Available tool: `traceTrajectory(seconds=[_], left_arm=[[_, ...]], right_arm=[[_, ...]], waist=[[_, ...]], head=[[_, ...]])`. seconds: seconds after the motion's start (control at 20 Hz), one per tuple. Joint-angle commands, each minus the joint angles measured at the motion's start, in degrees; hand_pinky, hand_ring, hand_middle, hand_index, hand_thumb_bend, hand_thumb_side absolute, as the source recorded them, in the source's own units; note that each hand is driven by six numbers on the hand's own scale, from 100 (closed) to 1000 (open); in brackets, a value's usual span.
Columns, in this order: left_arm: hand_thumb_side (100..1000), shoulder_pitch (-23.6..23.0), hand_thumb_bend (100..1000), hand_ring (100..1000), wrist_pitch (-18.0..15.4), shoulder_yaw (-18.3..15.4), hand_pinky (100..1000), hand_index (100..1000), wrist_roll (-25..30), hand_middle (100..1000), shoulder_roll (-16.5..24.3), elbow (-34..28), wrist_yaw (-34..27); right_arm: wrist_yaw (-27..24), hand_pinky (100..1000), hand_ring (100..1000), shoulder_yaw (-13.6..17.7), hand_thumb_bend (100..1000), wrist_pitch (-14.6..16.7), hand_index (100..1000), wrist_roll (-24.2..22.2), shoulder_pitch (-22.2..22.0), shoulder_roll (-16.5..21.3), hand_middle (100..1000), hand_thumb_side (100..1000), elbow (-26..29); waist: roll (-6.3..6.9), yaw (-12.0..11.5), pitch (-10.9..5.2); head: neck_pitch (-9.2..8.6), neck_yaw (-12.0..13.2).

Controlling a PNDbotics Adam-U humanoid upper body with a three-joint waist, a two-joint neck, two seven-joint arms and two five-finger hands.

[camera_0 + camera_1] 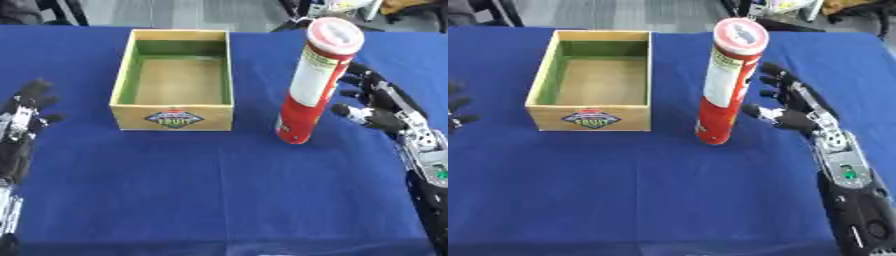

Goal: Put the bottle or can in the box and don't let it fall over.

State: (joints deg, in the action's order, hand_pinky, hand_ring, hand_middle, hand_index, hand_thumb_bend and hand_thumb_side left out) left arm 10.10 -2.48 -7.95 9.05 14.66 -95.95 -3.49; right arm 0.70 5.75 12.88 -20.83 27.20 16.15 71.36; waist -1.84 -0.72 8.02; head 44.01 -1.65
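Observation:
A tall red and white can with a clear lid stands upright on the blue table, just right of the wooden box. The box is open at the top, green inside, with nothing in it and a "FRUIT" label on its front wall. My right hand is beside the can's right side, open, fingers spread toward it and a small gap between them and the can. At the left edge my left hand rests open, fingers level, well away from the box.
A blue cloth covers the whole table, bare in front of the box and can. Chair legs and floor show beyond the far edge.

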Motion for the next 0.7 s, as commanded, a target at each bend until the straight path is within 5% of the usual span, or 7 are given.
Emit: traceTrajectory(seconds=[0.05,0.7], left_arm=[[805,0.31,383,899,-0.04,0.05,772,945,0.25,894,0.53,-1.29,-0.07],[809,0.38,377,901,-0.09,0.13,774,946,0.51,895,0.43,-1.25,-0.04]], right_arm=[[0.19,869,969,-0.01,753,0.02,993,0.05,1.09,0.31,953,368,0.95],[0.03,866,966,-0.47,749,-0.19,992,-0.40,1.49,-1.37,949,380,2.36]], waist=[[0.21,-0.01,-0.76],[0.18,-0.16,-0.58]], head=[[0.11,-0.18],[0.11,-0.39]])
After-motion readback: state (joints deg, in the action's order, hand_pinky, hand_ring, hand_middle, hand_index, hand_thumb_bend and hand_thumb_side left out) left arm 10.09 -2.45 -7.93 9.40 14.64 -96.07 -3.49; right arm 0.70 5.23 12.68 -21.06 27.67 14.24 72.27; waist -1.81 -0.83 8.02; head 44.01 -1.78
